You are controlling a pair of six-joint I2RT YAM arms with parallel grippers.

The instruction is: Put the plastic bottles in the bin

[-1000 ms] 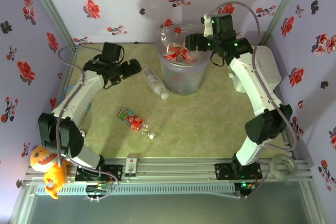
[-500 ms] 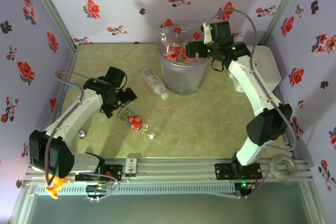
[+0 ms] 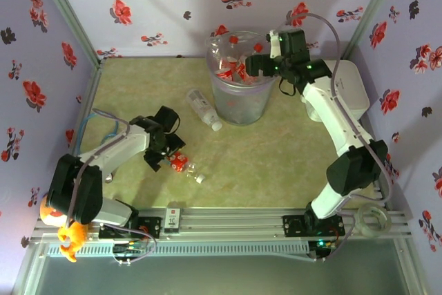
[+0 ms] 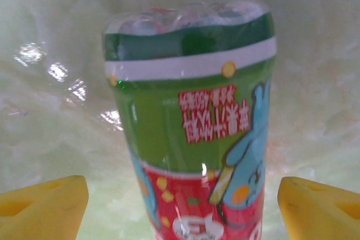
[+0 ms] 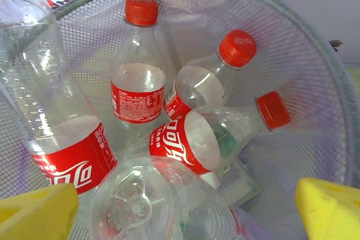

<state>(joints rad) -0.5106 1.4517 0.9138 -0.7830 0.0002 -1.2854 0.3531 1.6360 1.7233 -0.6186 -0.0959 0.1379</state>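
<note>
1. One bin (image 3: 238, 105) holds several Coca-Cola bottles (image 5: 138, 77); the right gripper (image 5: 185, 206) hovers above it, wide open and empty.
2. The left gripper (image 4: 180, 206), well left of the bin and nearer the arm bases, straddles the green-labelled bottle (image 4: 191, 127) with jaws open; closing off-centre could squirt it away.

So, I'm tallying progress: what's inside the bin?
The bin holds clear plastic bottles with red labels, three red caps showing. The upper ones cover whatever lies beneath.

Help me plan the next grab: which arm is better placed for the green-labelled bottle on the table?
Left. The left gripper sits over the green bottle, with its open fingers on either side. The right gripper hangs open above the bin, far from that bottle.
</note>
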